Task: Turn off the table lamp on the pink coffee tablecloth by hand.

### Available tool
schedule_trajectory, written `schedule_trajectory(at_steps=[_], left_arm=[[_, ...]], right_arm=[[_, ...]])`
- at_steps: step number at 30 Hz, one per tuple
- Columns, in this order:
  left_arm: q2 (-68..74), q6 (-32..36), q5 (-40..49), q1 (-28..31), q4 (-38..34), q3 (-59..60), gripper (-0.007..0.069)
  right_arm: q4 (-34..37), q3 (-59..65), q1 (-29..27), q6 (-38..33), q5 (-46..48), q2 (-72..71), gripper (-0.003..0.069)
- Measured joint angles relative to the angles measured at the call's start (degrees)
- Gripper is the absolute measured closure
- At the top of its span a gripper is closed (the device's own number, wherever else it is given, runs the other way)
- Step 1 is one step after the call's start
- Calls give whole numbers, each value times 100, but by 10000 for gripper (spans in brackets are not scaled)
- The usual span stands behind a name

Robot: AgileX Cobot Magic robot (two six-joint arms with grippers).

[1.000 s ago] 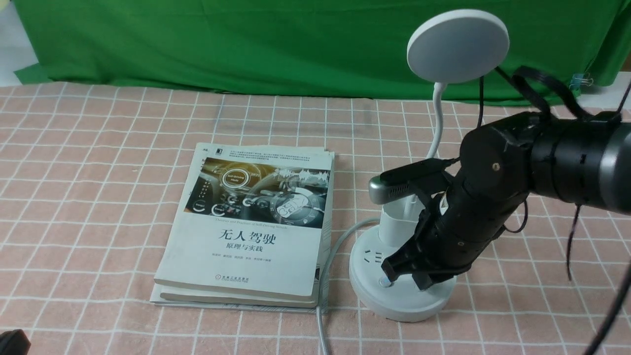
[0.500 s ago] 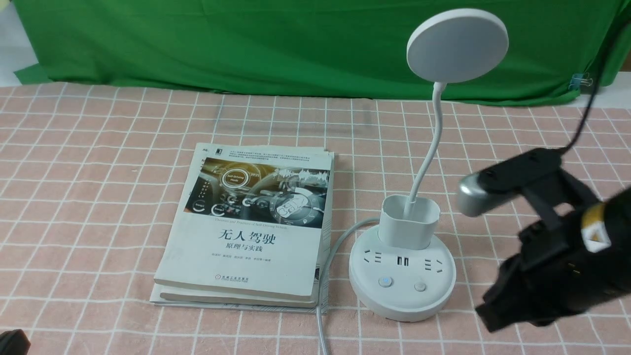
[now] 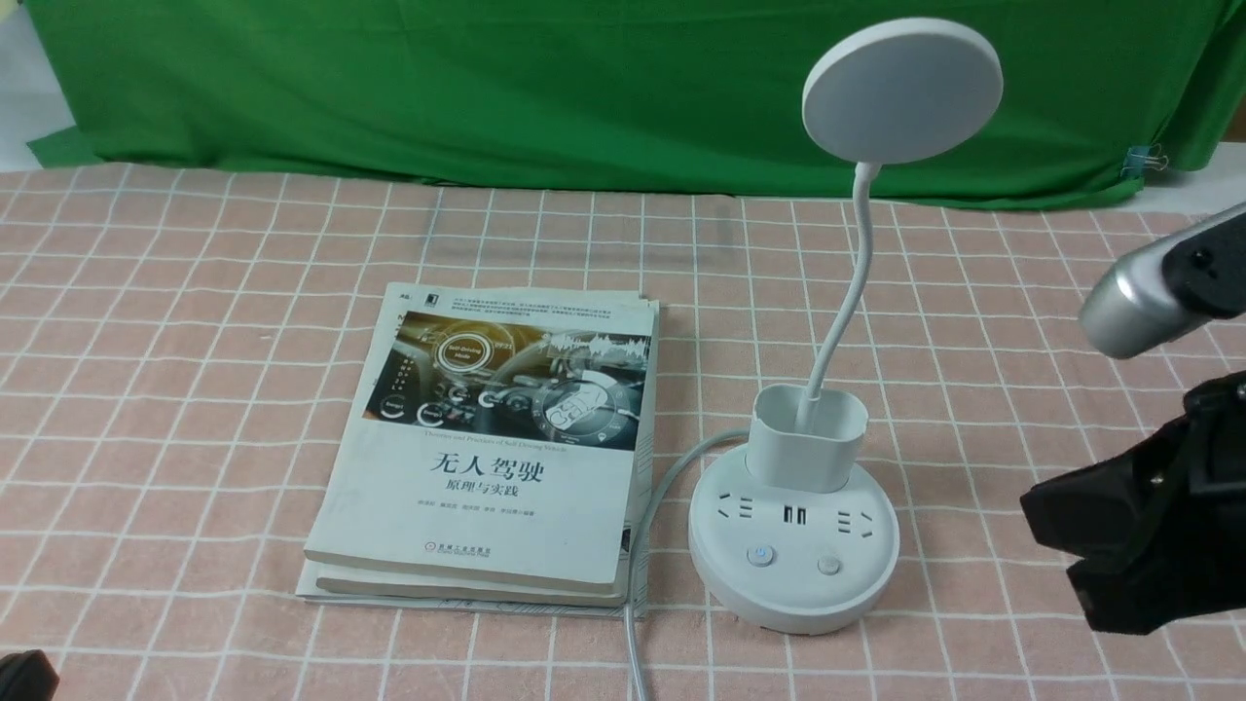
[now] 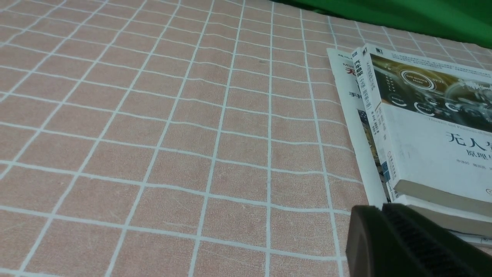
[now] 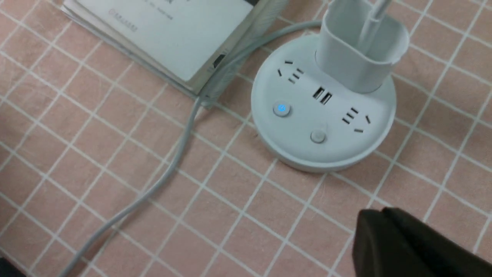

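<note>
The white table lamp [image 3: 793, 555] stands on the pink coffee tablecloth [image 3: 195, 341], right of centre. Its disc head [image 3: 902, 90] looks unlit. Two buttons are on the round base; the left button [image 3: 760, 556] glows blue, as it also does in the right wrist view [image 5: 281, 109]. My right gripper [image 3: 1056, 550] is shut and empty. It hovers right of the base, clear of it; its tips show in the right wrist view [image 5: 378, 213]. My left gripper [image 4: 380, 209] is shut and empty, low over the cloth beside the books.
A stack of white books [image 3: 496, 438] lies left of the lamp. The lamp's grey cable [image 3: 638, 545] runs between books and base to the front edge. A green backdrop cloth [image 3: 487, 88] hangs at the back. A black bit of the left arm [image 3: 21, 675] shows bottom left.
My right gripper was tip-down on the lamp base's left button one second ago. It has pulled away to the right and now sits clear of the lamp. The lamp stayed put.
</note>
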Motion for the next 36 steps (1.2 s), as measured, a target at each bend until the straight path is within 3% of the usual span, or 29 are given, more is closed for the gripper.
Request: schedule_trajectory(at_steps=[7,11,15,21,30,36], left_arm=[[0,0,0,0,0,0,618],[0,0,0,0,0,0,618],[0,0,-6,0,0,0,618],[0,0,-6,0,0,0,618],[0,0,-17,0,0,0,618],[0,0,-17,0,0,0,618]], right_arm=[[-89,1710,-1009,-408,-909,-1771,623],[-123,3344,-1982,-707,-1658,-3291,623],[-131,4218,-2447,-778,-2146,-4429,623],[-145,4560,-2629,-789,-2534,-5365,623],[-145,5076,-2629,-789,-3236,-5441,623],[-145,5076,-2629,-795,-3087,-5441,623]])
